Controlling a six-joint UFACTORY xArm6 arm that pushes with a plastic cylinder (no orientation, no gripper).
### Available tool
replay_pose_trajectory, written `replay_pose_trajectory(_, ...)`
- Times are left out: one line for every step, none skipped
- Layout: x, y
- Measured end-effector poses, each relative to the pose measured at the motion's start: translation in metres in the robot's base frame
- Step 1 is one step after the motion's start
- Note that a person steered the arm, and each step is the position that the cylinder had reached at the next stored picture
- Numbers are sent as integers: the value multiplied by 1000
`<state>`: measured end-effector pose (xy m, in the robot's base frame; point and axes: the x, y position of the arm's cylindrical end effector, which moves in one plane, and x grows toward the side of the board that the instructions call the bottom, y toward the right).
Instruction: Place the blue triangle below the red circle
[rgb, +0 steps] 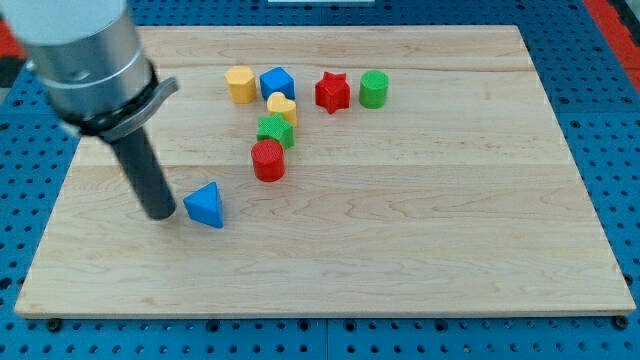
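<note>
At the view's left, my tip (161, 212), a jawless rod, stands just left of the blue triangle (205, 206), apparently to shove it rightward beneath the red circle (268, 160)

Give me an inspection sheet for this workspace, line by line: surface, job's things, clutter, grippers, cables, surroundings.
Surface: wooden board, flat.
Job's things: blue triangle lies toward the view's lower left of the red circle, apart from it.
Clutter: yellow block, blue block, yellow heart, green block, red star, green cylinder.
Grippers: none; my tip sits just left of the blue triangle.
Cables: nothing seen.
Surroundings: blue perforated base.
</note>
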<state>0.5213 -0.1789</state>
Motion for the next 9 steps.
replay_pose_trajectory(9,32)
replay_pose_trajectory(-11,50)
replay_pose_trajectory(-14,52)
replay_pose_trajectory(-17,26)
replay_pose_trajectory(-29,35)
replay_pose_trajectory(-32,55)
replay_pose_trajectory(-37,61)
replay_pose_trajectory(-37,82)
replay_pose_trajectory(-37,95)
